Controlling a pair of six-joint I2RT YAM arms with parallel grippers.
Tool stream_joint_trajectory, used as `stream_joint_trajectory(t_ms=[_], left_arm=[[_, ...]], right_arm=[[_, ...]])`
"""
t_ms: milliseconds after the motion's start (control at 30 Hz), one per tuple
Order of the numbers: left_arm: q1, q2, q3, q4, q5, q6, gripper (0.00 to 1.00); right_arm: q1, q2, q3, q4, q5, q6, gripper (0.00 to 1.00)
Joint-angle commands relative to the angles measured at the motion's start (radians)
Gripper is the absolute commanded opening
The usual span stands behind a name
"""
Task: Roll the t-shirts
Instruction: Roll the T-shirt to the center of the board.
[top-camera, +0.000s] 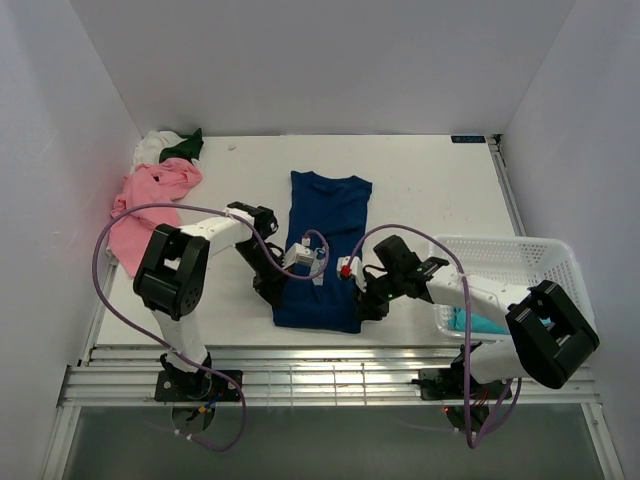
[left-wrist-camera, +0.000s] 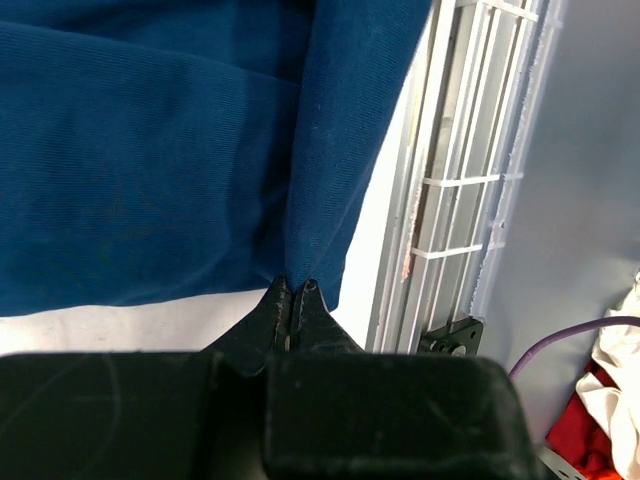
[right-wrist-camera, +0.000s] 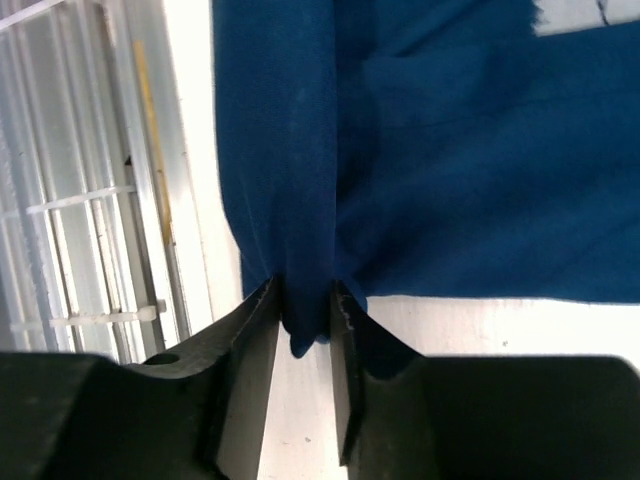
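Blue t-shirt (top-camera: 325, 215) lies flat. Our left fingers (left-wrist-camera: 272, 312) pinch its edge. Our right fingers (right-wrist-camera: 250, 345) sit slightly apart around it.

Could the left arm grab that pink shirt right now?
Probably not right away: its claw is shut on the blue shirt's hem. The pink shirt lies on its side with nothing between, so after letting go it likely could.
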Motion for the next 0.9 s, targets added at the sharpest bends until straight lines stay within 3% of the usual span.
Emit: stream_joint_trajectory(t_ms=[0,233,433,600,867], left_arm=[[0.006,0.005,0.05,0.002,-0.004,-0.022,0.0],[0.006,0.04,0.075,0.04,-0.047,-0.065,0.0],[0.006,0.048,0.09,0.046,-0.05,-0.088,0.01],[0.006,0.045,0.093,0.049,-0.053,-0.102,0.06],[0.006,0.03,0.101,0.048,-0.072,-0.102,0.24]], right_arm=[[-0.007,0.007,0.045,0.015,0.089,0.081,0.35],[0.0,-0.174,0.048,0.023,0.206,0.058,0.41],[0.1,-0.228,-0.025,0.179,0.163,0.11,0.36],[0.128,-0.176,-0.079,0.342,0.131,0.205,0.25],[0.125,-0.006,-0.032,0.318,0.246,0.245,0.19]])
